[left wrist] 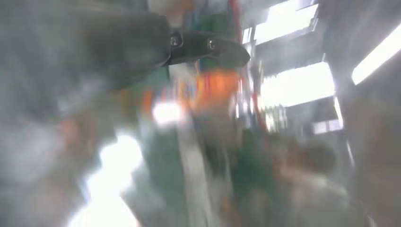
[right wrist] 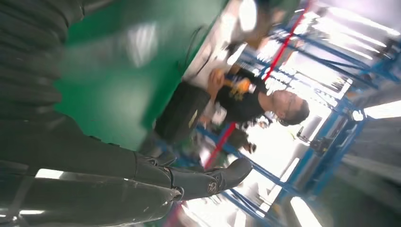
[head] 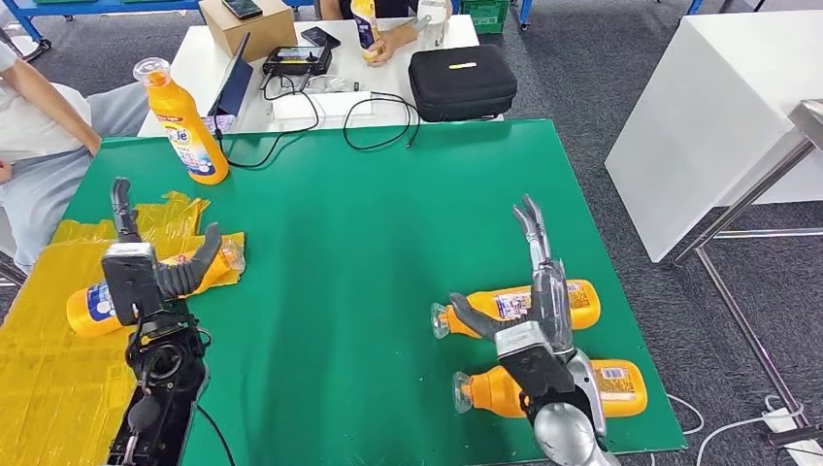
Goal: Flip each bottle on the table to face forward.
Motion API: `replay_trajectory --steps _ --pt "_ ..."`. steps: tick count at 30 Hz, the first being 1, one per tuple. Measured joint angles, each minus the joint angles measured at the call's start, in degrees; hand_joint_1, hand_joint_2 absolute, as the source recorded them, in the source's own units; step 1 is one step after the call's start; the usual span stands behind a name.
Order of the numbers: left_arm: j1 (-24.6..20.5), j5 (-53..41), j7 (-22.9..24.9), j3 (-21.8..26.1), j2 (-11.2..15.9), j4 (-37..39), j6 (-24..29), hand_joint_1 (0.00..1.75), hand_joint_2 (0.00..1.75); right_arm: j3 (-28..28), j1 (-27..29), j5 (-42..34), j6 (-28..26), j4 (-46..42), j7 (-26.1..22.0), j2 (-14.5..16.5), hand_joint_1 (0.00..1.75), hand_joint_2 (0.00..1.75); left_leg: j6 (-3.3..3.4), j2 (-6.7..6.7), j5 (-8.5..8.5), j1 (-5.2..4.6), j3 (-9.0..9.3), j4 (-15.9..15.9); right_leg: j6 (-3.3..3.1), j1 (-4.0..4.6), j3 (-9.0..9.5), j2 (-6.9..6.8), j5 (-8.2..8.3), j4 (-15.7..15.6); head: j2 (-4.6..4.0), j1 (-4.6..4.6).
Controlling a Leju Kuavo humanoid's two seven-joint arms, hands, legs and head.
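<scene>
One orange bottle (head: 185,123) stands upright at the far left of the green table (head: 369,233). Another orange bottle (head: 95,307) lies on yellow plastic sheets on the left, and my left hand (head: 148,266) hovers over it, open with fingers apart. Two more orange bottles lie on their sides near the right front, caps pointing left: one (head: 573,299) farther, one (head: 611,384) nearer. My right hand (head: 529,291) is raised above them, open with fingers stretched forward and nothing in it. The left wrist view is blurred, with one dark finger (left wrist: 208,47) visible. The right wrist view shows its thumb (right wrist: 213,179) over the green table (right wrist: 118,71).
Yellow plastic sheets (head: 49,379) cover the table's left front. Behind it a white table carries a black case (head: 461,83), a cardboard box (head: 247,27), a tablet and cables. A person (head: 39,126) sits at the left; another across holds a bottle (head: 364,24). A white table (head: 718,107) stands right.
</scene>
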Motion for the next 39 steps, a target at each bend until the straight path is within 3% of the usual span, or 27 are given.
replay_trajectory --steps 3,7,11,16,31,39 --pt "2.17 8.53 2.87 -1.26 -0.07 -4.96 -9.54 0.0 1.75 -0.12 0.17 9.38 1.62 -0.15 2.83 -4.44 0.0 1.75 0.02 0.0 -0.01 -0.02 0.0 0.0 0.01 -0.03 0.01 0.0 0.01 0.0 0.0 0.01" --pt "4.26 15.17 5.38 -1.45 0.24 -8.46 -17.52 0.0 1.75 -1.81 0.85 14.13 5.38 -0.05 5.48 -10.68 0.0 1.75 0.04 0.0 -0.02 -0.06 0.0 0.01 0.03 -0.06 0.01 0.0 0.02 -0.01 -0.01 -0.01" --pt "5.83 17.56 6.94 -1.38 0.66 -10.05 -21.85 0.0 1.75 -4.21 1.15 15.17 8.75 0.45 6.2 -15.82 0.0 1.75 0.05 -0.01 -0.02 -0.06 -0.02 0.02 0.03 -0.06 0.01 -0.01 0.02 0.0 -0.01 -0.02" --pt "6.66 17.59 7.95 -1.38 0.81 -10.36 -23.21 0.0 1.75 -7.01 1.0 15.32 11.2 1.34 6.55 -20.41 0.0 1.75 0.05 -0.01 -0.02 -0.05 -0.03 0.02 0.03 -0.05 0.01 -0.01 0.02 0.0 0.0 -0.02" --pt "6.67 14.62 9.6 -1.5 1.2 -10.14 -24.09 0.0 1.75 -8.67 -0.52 14.49 15.04 4.38 6.94 -24.91 0.0 1.75 0.05 0.0 -0.02 -0.06 -0.02 0.02 0.03 -0.05 0.0 0.0 0.02 0.0 0.0 -0.01" --pt "5.5 13.67 10.03 -2.45 1.22 -8.3 -24.26 0.0 1.75 -7.78 -4.57 13.61 18.04 10.49 5.58 -25.25 0.0 1.75 0.06 0.0 -0.01 -0.05 -0.01 0.02 0.04 -0.05 0.01 0.0 0.03 0.01 -0.01 -0.02"
